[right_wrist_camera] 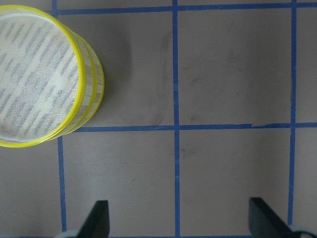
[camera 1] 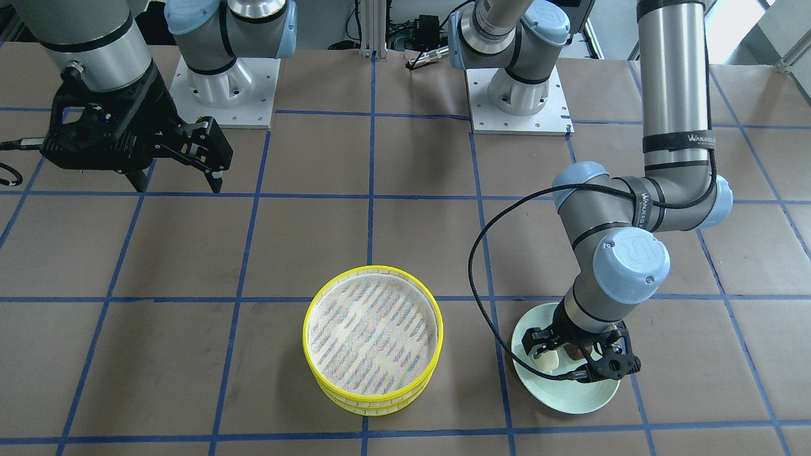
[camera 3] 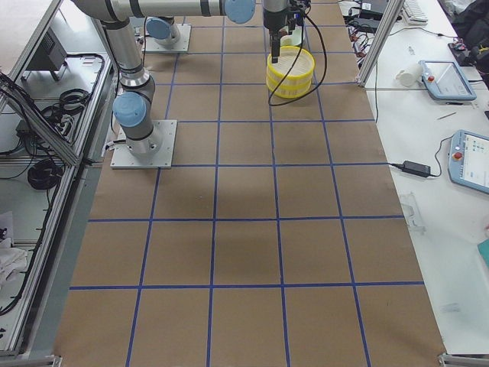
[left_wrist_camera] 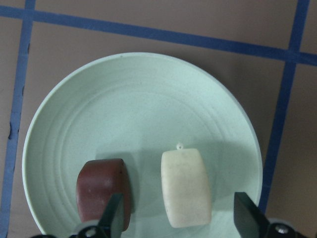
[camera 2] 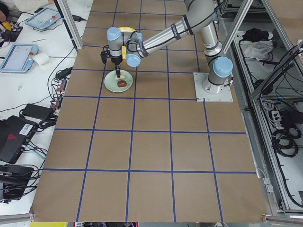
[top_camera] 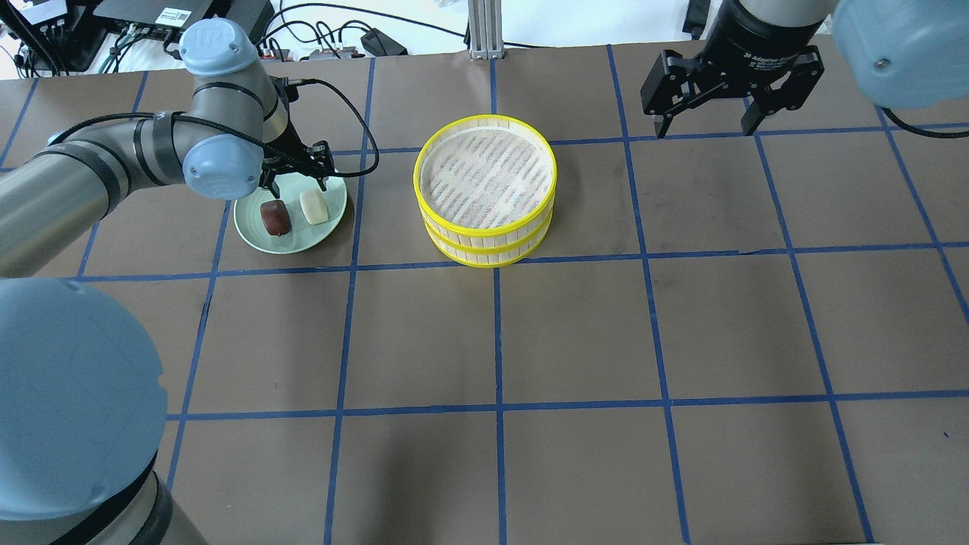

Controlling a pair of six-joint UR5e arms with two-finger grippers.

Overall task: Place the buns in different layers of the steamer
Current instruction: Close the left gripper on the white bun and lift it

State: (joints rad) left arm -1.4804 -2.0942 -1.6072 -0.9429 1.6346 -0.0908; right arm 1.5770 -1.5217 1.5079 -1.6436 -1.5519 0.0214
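Observation:
The cream-white bun and the reddish-brown bun lie side by side on the pale green plate. They also show in the overhead view, cream and brown. My left gripper is open over the plate, its fingers either side of the cream bun, one finger between the two buns. The two steamer layers stand stacked mid-table, the top mesh floor bare. My right gripper is open and empty, high above the table to the right of the steamer.
Brown table cover with a blue tape grid. The plate sits about one plate-width left of the steamer. The arm bases stand at the robot side. A black cable loops from the left wrist toward the steamer.

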